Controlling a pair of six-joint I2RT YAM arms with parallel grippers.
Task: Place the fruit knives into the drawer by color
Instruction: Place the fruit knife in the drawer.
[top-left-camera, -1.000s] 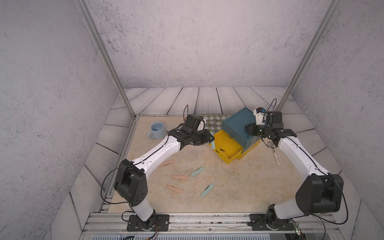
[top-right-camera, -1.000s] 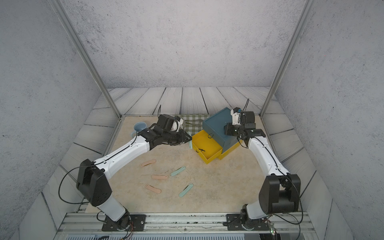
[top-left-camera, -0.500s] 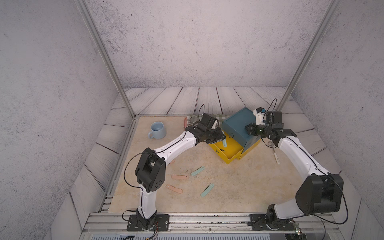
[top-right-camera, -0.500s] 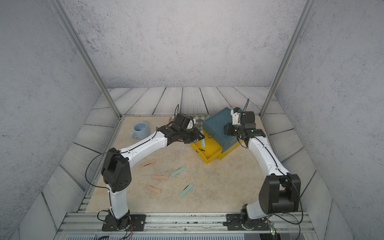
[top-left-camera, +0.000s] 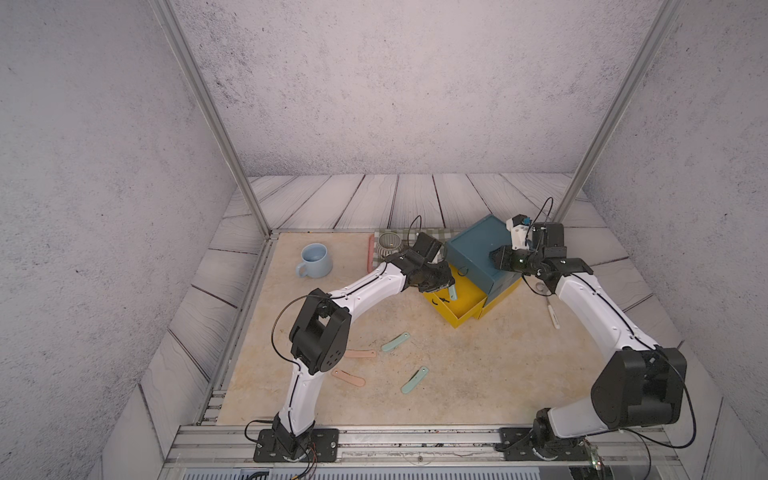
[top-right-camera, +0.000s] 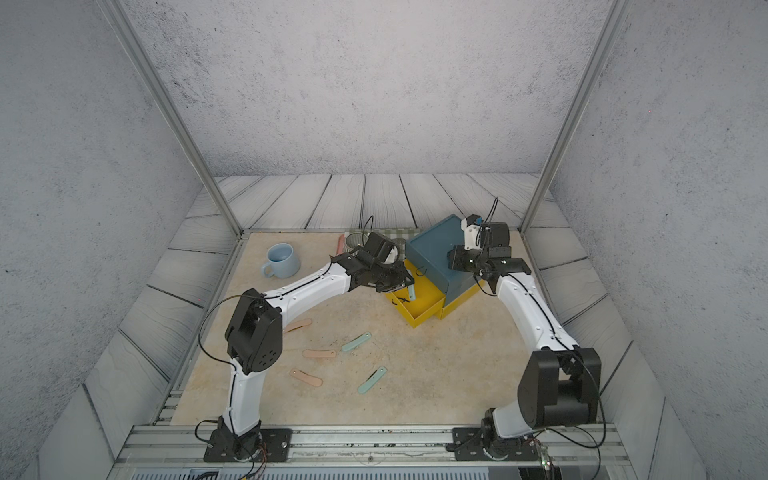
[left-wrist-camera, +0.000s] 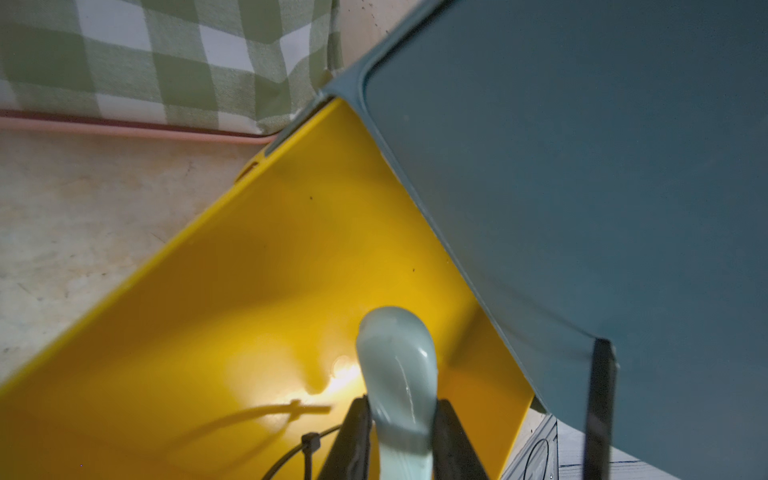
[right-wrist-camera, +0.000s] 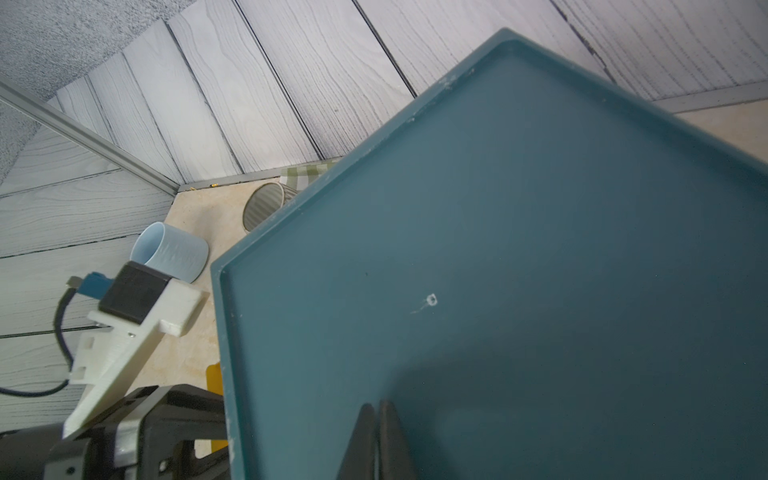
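The dark teal drawer (top-left-camera: 478, 253) stands at the back right with a yellow drawer (top-left-camera: 469, 313) pulled out. My left gripper (top-left-camera: 446, 283) is shut on a pale teal fruit knife (top-left-camera: 452, 292) that hangs end-down over the yellow drawer's floor (left-wrist-camera: 291, 270). In the left wrist view the black fingers (left-wrist-camera: 357, 432) clamp the knife (left-wrist-camera: 399, 365) on both sides. My right gripper (right-wrist-camera: 378, 405) is shut and empty, its tips on the chest's flat top (right-wrist-camera: 498, 249). Two pale teal knives (top-left-camera: 395, 342) (top-left-camera: 414, 380) and salmon pink ones (top-right-camera: 318, 353) (top-right-camera: 306, 377) (top-right-camera: 298, 325) lie on the table.
A light blue mug (top-left-camera: 315, 259) stands at the back left. A grey ribbed cup (top-left-camera: 388, 245) sits on a green checkered cloth (left-wrist-camera: 166, 62) over a pink tray (top-left-camera: 370, 253) beside the chest. A thin white stick (top-left-camera: 553, 316) lies under the right arm.
My left arm has swung right with the pale teal knife, from beside the chest to over the open yellow drawer. The right arm has not moved.
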